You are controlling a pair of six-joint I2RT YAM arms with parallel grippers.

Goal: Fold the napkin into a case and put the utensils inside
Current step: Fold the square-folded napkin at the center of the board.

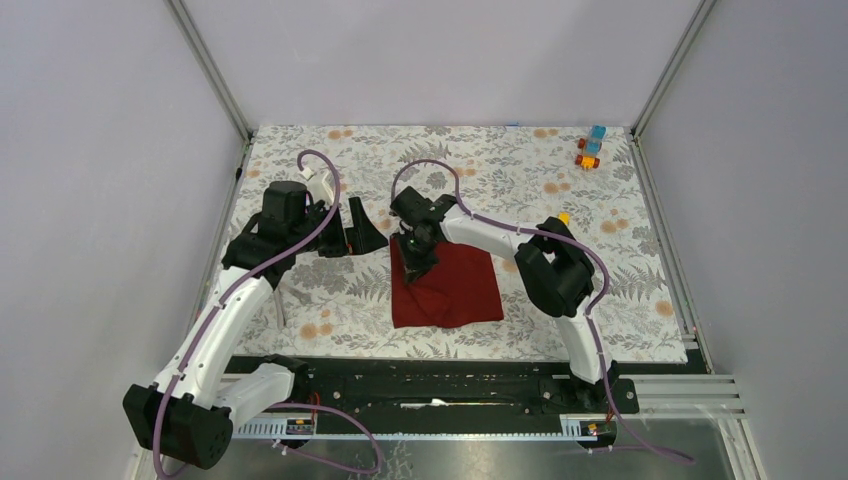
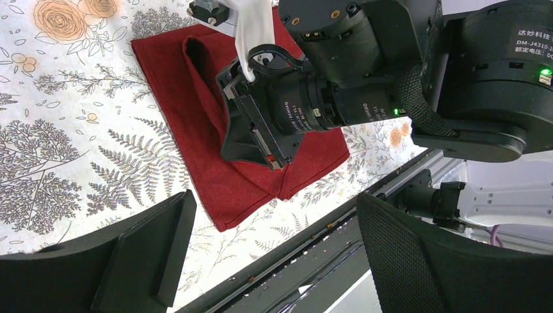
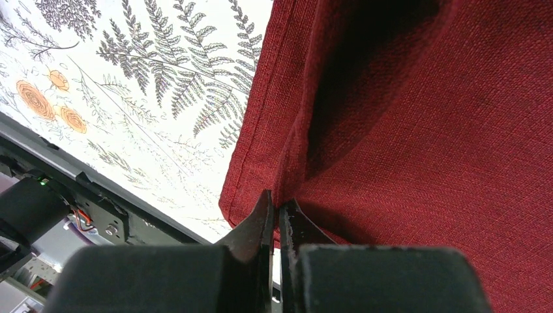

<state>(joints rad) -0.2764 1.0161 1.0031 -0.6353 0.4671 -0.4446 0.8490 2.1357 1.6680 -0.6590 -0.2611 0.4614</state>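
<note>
"What's the right end effector (image 3: 279, 225) got?"
"It's clenched on a raised fold of the napkin (image 1: 455, 290), near its near left corner."
"And the left end effector (image 1: 362, 232)?"
"Released, jaws apart, just left of it. The napkin lies mid-surface (image 1: 500, 170)."

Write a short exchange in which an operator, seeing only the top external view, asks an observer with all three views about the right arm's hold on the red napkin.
Operator: Are the right fingers actually shut on the napkin?
Observer: Yes. The right wrist view shows them pinched on a raised ridge near one hem.
Operator: Does the cloth lie flat beyond that?
Observer: No. The left wrist view shows a lifted fold with a dark hollow under it.
</note>
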